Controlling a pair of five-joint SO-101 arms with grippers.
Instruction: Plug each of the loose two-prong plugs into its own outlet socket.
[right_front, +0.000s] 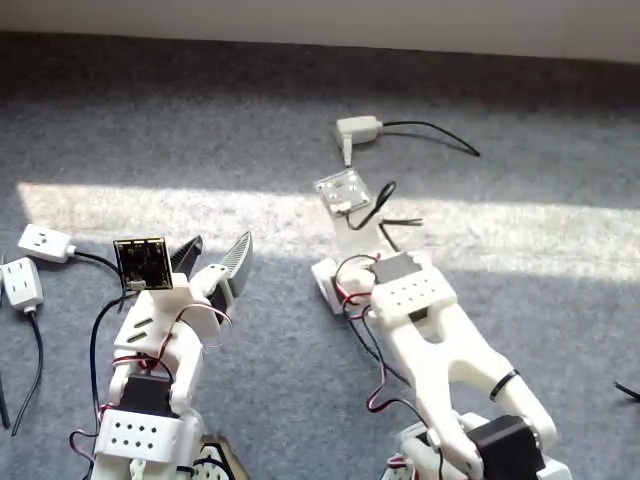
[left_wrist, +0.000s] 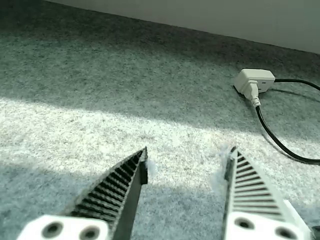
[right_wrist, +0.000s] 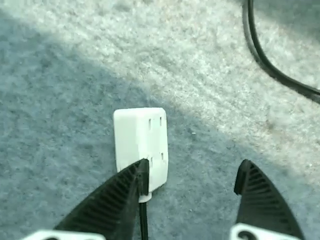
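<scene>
A white outlet socket (right_front: 358, 130) with a black-corded plug in it lies on the grey carpet at the back; the left wrist view has the plug (left_wrist: 255, 81) well ahead of my left gripper (left_wrist: 187, 165). In the high view the left gripper (right_front: 215, 245) is open and holds nothing. My right gripper (right_wrist: 192, 175) is also open, hanging low over a white outlet socket (right_wrist: 140, 145). One finger (right_wrist: 131, 182) overlaps that socket's near edge. From above, this socket (right_front: 325, 283) peeks out beside the right arm (right_front: 415, 295).
Two more white outlet sockets (right_front: 45, 243) (right_front: 20, 283) with black cords lie at the far left. A black cord (right_wrist: 270, 55) runs across the sunlit carpet beyond the right gripper. A pale wall (right_front: 320, 20) borders the back.
</scene>
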